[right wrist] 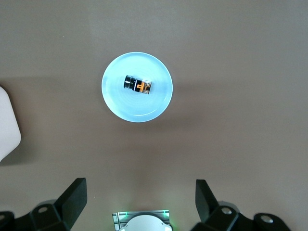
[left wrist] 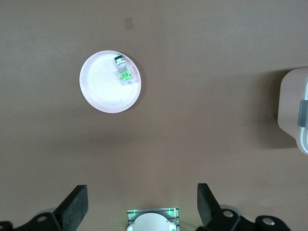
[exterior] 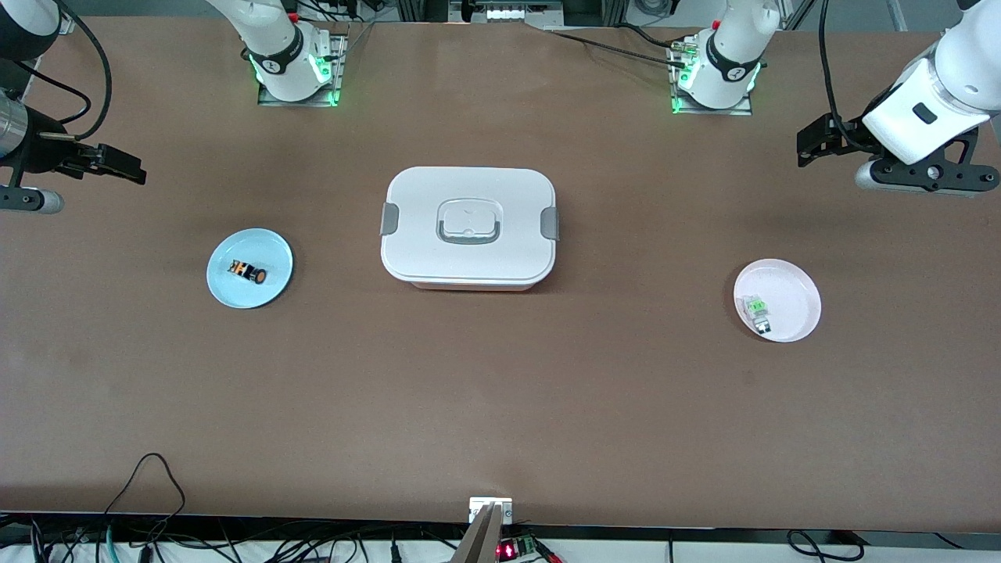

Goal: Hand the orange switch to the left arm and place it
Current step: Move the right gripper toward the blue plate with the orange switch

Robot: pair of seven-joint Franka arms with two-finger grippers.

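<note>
The right gripper (exterior: 117, 166) hangs high over the table edge at its arm's end, jaws spread wide and empty. The orange switch (exterior: 248, 271) lies on the blue plate (exterior: 223, 289), untouched. The box (exterior: 468, 227) sits mid-table. The pink plate (exterior: 794, 289) carries a green-and-clear component (exterior: 757, 310), probably another switch. The left gripper (exterior: 821, 145) waits, also wide. Nothing has begun: next the right arm must descend onto the switch.

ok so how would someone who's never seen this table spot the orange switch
Start at the big white box in the middle of the table, then look toward the right arm's end for the pale blue plate. The orange switch lies on it: a tiny black part with orange markings, unlike the green-and-clear part on the pink plate.
</note>
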